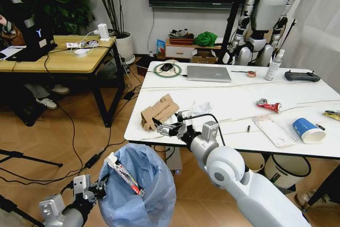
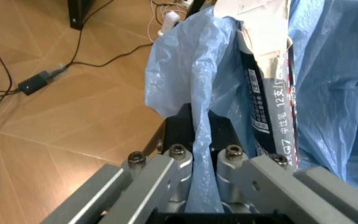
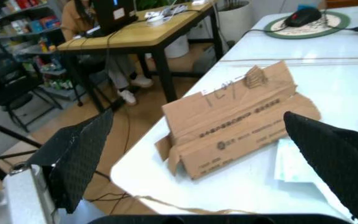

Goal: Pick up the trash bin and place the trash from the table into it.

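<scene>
**Right jaws spread at the cardboard, left pinching the bin liner**

My right gripper (image 1: 166, 127) has its jaws spread wide, hovering low over the table (image 1: 234, 102) at its near-left corner. The two black pads (image 3: 79, 156) stand on either side of the torn cardboard (image 3: 238, 119) in the right wrist view, neither touching it. A bit of white plastic packaging (image 3: 297, 163) lies just beside the cardboard.

My left gripper (image 1: 102, 184) is clamped on a fold of the light-blue bag (image 2: 201, 140), with the liner pinched between the fingers. That holds the trash bin (image 1: 139, 190) off the table's near edge, at 7 o'clock from the cardboard. A printed wrapper (image 1: 125, 174) already pokes out of it.

Out from the right gripper: a crushed red can (image 1: 269, 105) at 3 o'clock, flat plastic packaging (image 1: 273, 129) just in front of it, and a blue paper cup (image 1: 308, 129) on its side farther right.
</scene>
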